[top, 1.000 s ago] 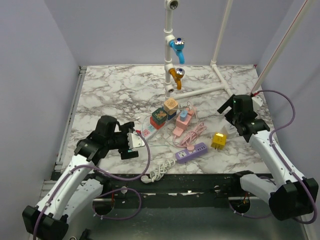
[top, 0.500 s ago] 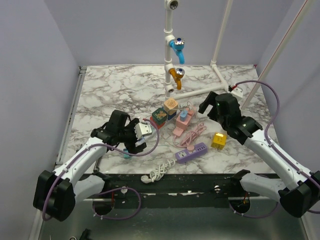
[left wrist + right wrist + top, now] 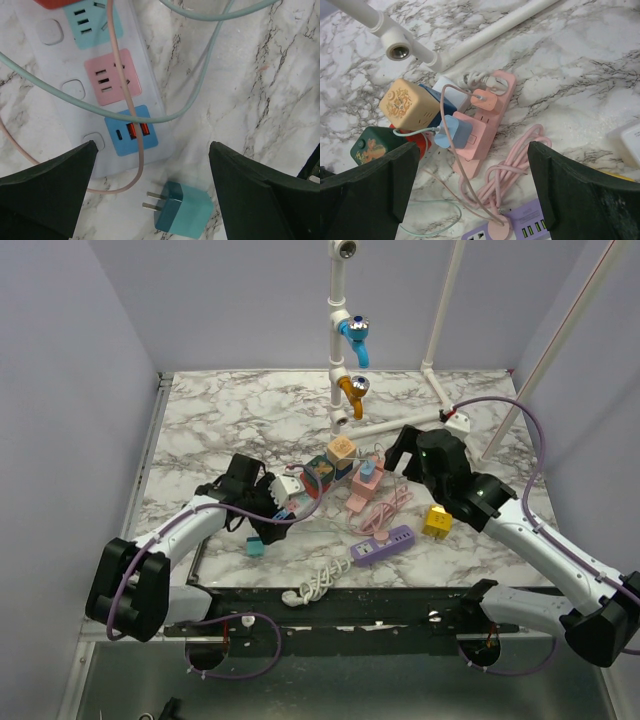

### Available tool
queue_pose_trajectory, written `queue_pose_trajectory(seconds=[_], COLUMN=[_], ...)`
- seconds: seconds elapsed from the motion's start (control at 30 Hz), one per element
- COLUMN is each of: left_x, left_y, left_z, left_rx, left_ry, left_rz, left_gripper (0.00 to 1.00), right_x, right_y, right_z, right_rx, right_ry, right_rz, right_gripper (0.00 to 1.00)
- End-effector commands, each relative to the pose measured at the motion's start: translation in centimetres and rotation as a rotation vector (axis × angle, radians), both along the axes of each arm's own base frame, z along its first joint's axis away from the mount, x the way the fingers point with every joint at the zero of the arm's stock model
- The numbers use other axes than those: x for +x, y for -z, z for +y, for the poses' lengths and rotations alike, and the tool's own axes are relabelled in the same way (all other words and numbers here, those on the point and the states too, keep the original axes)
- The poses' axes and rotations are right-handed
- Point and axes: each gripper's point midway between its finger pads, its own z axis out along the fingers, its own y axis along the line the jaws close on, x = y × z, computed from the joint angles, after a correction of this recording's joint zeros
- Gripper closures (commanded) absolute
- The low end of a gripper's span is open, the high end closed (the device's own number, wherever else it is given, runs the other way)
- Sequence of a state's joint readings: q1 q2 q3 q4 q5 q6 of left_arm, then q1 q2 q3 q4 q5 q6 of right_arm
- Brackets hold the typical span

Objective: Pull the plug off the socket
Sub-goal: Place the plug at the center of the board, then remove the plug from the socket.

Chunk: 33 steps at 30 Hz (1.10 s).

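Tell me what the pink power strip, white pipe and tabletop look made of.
Pink power strip: moulded plastic, smooth with a sheen.
White pipe: likely PVC, glossy, with jointed fittings.
Tabletop: marble-patterned, grey veins on white; real stone or printed laminate, cannot tell.

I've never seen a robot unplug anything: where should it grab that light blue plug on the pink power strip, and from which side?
Probably the light blue plug by its blocky body, pinched across the two flat sides, coming down from above. It stands proud of the pink power strip, and its cord leaves one end, so those sides look clearest.
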<state>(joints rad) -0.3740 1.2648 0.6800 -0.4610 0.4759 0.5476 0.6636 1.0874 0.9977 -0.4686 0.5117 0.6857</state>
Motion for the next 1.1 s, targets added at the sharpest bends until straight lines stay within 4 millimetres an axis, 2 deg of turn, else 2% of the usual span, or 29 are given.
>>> queue_pose_trajectory(seconds=[0.0,0.13,0.2,0.37,0.5,0.57,0.67,0.73,0.77,0.83,0.9,1.07], left_x=[1.7,3.0,3.4,3.0,3.6,4.2,4.7,4.4,4.0,3.1,2.5,2.5], left_y=[0.4,0.3,0.4,1.1,0.9,0.2,-2.9,-4.7,-5.0,-4.5,-3.1,-0.9], left_z=[-0.1,0.0,0.2,0.9,1.0,1.3,1.3,1.1,1.0,1.0,1.2,1.5], left_rx=[0.007,0.028,0.043,0.068,0.091,0.110,0.051,0.008,-0.006,-0.007,0.025,0.096], left_ry=[-0.048,-0.090,-0.128,-0.155,-0.191,-0.210,-0.239,-0.229,-0.218,-0.199,-0.189,-0.199], left_rz=[-0.008,-0.010,-0.001,0.017,0.030,0.010,-0.058,-0.114,-0.121,-0.105,-0.075,-0.027], left_gripper=[0.02,0.04,0.02,0.01,0.01,0.01,0.01,0.02,0.02,0.02,0.01,0.02], right_x=[0.4,0.2,0.1,0.1,0.3,0.4,0.3,0.3,0.3,0.3,0.3,0.0], right_y=[-1.8,-1.7,-1.5,-1.6,-2.0,-2.3,-2.7,-2.5,-2.3,-2.0,-1.8,-2.3], right_z=[0.1,0.4,0.5,0.7,1.1,1.1,0.9,0.9,1.0,1.2,1.4,1.4], right_rx=[-0.008,0.006,0.009,0.007,0.008,0.007,0.003,-0.002,-0.005,-0.005,0.000,0.009], right_ry=[0.012,0.012,0.009,0.002,-0.005,-0.004,-0.005,-0.009,-0.012,-0.020,-0.026,-0.025], right_rz=[-0.050,-0.050,-0.046,-0.048,-0.052,-0.056,-0.065,-0.061,-0.057,-0.049,-0.046,-0.055], right_gripper=[0.03,0.05,0.05,0.06,0.06,0.06,0.06,0.06,0.06,0.06,0.06,0.06])
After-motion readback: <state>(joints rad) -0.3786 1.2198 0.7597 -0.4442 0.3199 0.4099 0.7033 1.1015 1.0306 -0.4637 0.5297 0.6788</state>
